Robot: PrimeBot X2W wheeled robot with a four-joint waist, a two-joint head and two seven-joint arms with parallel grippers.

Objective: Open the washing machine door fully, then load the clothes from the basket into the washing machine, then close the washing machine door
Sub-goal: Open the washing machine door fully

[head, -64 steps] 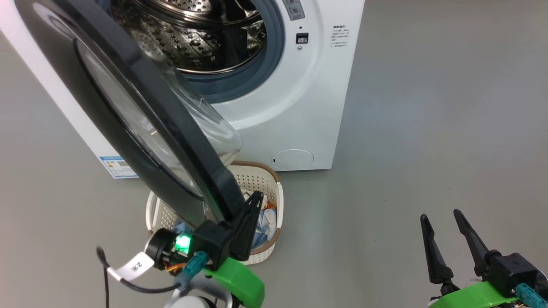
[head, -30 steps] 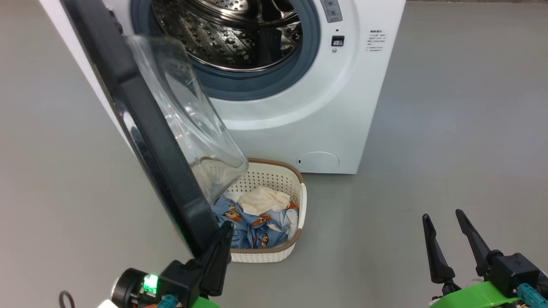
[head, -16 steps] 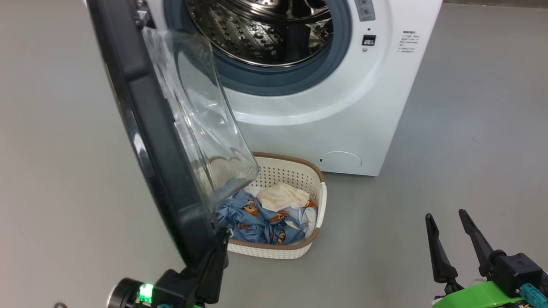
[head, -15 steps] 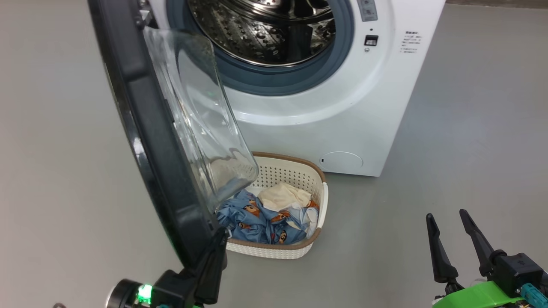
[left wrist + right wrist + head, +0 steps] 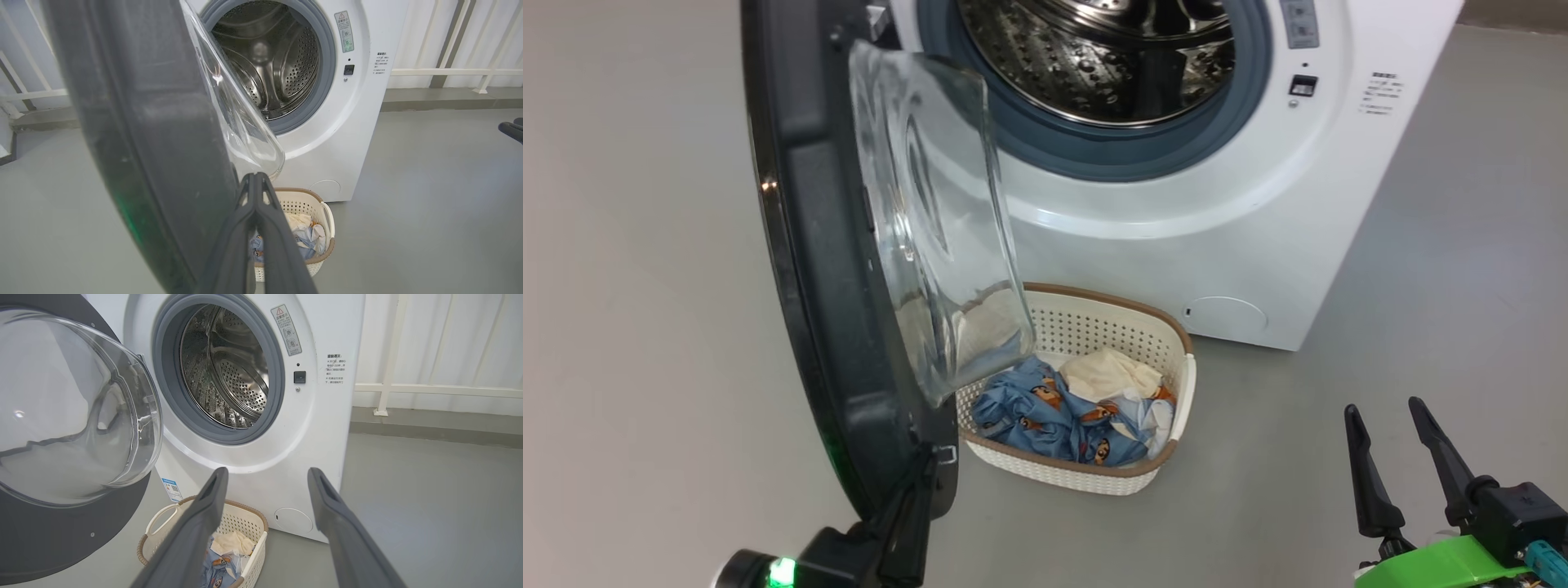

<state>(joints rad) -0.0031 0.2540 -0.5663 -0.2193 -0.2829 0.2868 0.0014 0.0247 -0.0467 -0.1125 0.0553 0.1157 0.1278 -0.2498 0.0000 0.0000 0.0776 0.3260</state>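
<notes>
Door-opening step, it seems: the shut, empty left pincer [image 5: 255, 179] rests against the round glossy black washing machine door [image 5: 809, 245] beside it, which likely needs pushing wider; the right pincer [image 5: 1382, 403] gapes empty.

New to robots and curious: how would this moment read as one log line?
left gripper: shut, at lower edge of washing machine door | right gripper: open, free | clothes: in basket | drum: empty

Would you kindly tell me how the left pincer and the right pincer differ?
The left pincer is shut, the right pincer open. The left pincer is at the rim of the washing machine door; the right pincer hangs apart over the floor. Both have long dark fingers.
</notes>
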